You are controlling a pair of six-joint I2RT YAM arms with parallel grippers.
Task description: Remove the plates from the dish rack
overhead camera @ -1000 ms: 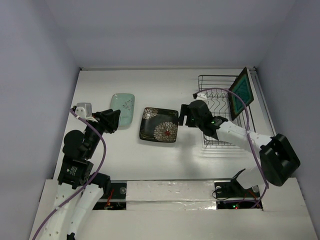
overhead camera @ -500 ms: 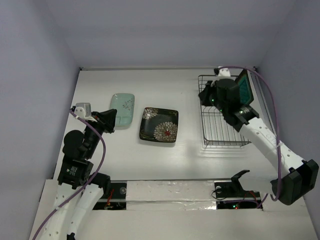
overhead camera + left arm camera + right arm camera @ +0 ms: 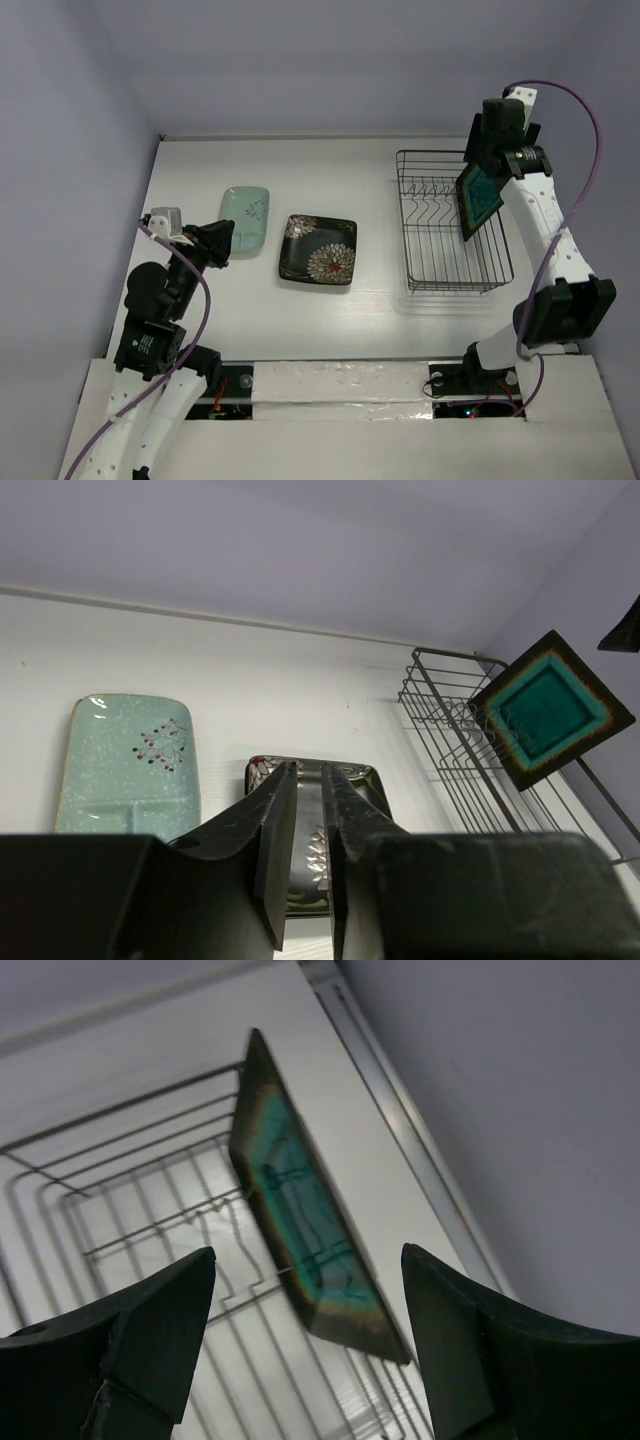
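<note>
**While one plate [image 3: 480, 195] stands in the rack [image 3: 440, 286], two lie on the table [image 3: 330, 175]**

Where the black wire rack sits at the right of the white table, a single dish is inside it: the square plate with the dark rim and teal centre. It stands on edge at the far right of the rack, tilted, with its teal face turned left and towards the camera. Nothing else shows between the prongs.

Above that far right corner hangs the right gripper [image 3: 308, 1255]. Its two fingers [image 3: 150, 1340] are spread wide. In the right wrist view the teal plate lies in the gap between them, and neither finger touches it. The gripper holds nothing.

Left of the rack and apart from it, the black square plate with white flowers [image 3: 318, 249] lies flat on the table. Just beside it on the left, the pale green plate [image 3: 246, 215] with rounded corners also lies flat, a small red sprig painted on it.

At the near left edge of the green plate sits the left gripper [image 3: 308, 775], pointing across the table towards the two flat plates. Its fingers [image 3: 275, 850] are drawn almost together, with only a thin slit between them, and they grip nothing. Whether the tips touch the green plate cannot be told.
</note>
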